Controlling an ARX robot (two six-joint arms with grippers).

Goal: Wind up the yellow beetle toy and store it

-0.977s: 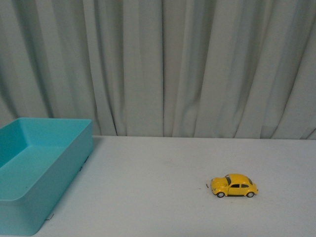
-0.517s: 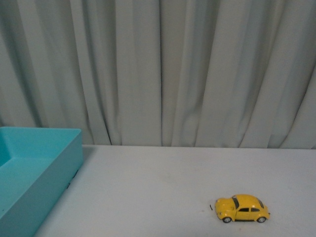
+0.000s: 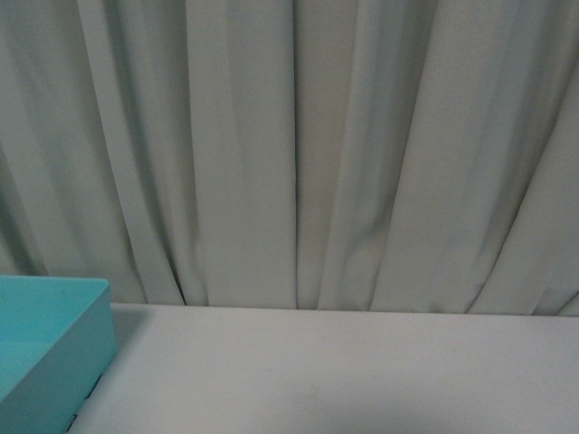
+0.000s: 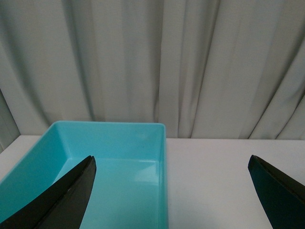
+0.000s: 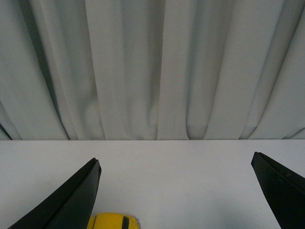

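a pale grey-green curtain (image 3: 289, 154) hangs in long folds across the whole back of the room, and in front of it lies a plain white surface (image 3: 344, 371). from the robot's own front view a corner of a teal bin (image 3: 45, 344) sits on the surface, off toward the left arm's side. neither arm shows there.

the left pincer (image 4: 171, 158) is spread wide, its two dark fingers (image 4: 62, 200) well apart with nothing between them in their grip. the bin lies straight ahead of and under this pincer. one finger reaches over the bin's open inside, while the other stands out over bare surface past the bin's long wall. the bin's far end is close to the curtain, and what shows of its inside is smooth teal floor.

the right pincer (image 5: 176, 157) is likewise wide apart and grips nothing. the yellow toy car (image 5: 113, 222) sits on the surface inside the gap, back near the pincer's base and just beside the inner edge of one finger (image 5: 66, 200). i cannot tell whether they touch. only its glossy roof and a dark strip of window show, the rest cut off by the picture's edge. ahead of this pincer the surface runs bare to the curtain.
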